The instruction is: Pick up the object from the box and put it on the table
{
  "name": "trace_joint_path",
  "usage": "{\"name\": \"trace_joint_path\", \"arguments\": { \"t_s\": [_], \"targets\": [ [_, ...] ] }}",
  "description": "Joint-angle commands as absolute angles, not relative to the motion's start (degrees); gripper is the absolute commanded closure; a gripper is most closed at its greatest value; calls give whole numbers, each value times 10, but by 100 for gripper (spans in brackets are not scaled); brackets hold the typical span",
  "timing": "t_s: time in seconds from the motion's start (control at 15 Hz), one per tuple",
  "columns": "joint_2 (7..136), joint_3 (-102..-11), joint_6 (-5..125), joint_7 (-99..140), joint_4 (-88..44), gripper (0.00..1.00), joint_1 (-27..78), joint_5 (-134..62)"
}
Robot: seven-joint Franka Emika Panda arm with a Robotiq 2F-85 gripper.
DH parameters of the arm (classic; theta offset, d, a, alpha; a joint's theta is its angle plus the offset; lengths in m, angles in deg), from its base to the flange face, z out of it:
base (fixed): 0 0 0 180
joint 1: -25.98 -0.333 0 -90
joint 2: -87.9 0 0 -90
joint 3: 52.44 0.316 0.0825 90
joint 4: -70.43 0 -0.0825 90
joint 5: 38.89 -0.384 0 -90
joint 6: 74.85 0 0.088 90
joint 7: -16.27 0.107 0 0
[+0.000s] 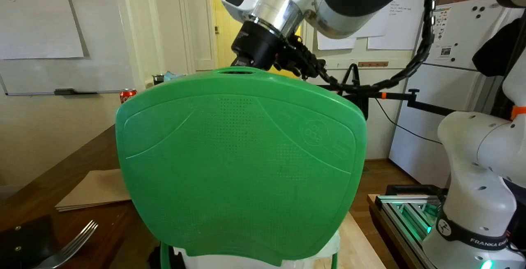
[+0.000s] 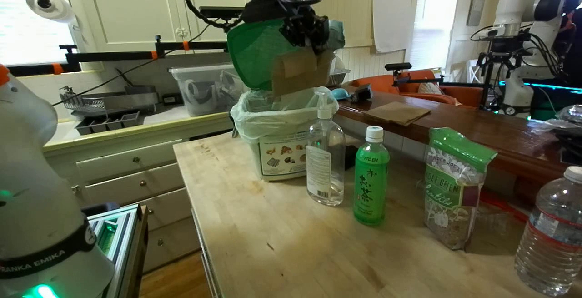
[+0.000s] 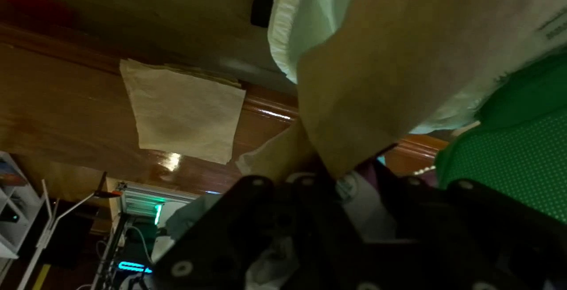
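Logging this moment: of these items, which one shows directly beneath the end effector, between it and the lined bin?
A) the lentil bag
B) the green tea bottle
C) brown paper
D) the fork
C: in an exterior view, brown paper shows just below the end effector and over the lined bin, and it looms large in the wrist view too.
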State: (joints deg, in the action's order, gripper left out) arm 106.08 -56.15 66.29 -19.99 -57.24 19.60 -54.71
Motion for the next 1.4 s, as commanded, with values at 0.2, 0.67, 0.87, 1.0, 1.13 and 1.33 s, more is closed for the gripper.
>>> {"name": "trace_joint_path", "arguments": {
  "t_s": [0.2, 0.67, 0.87, 1.0, 1.13, 1.33],
  "targets": [
    [1150, -613, 565, -178, -587, 96, 207, -546],
    [1192, -646, 398, -131, -589, 96, 260, -509],
    [1182, -647, 357, -89, -603, 96, 291, -470],
    [1173, -646, 345, -60, -622, 96, 310, -446],
    [1161, -645, 360, -31, -652, 96, 326, -426],
    [1140, -652, 377, -12, -685, 96, 341, -409]
  ]
}}
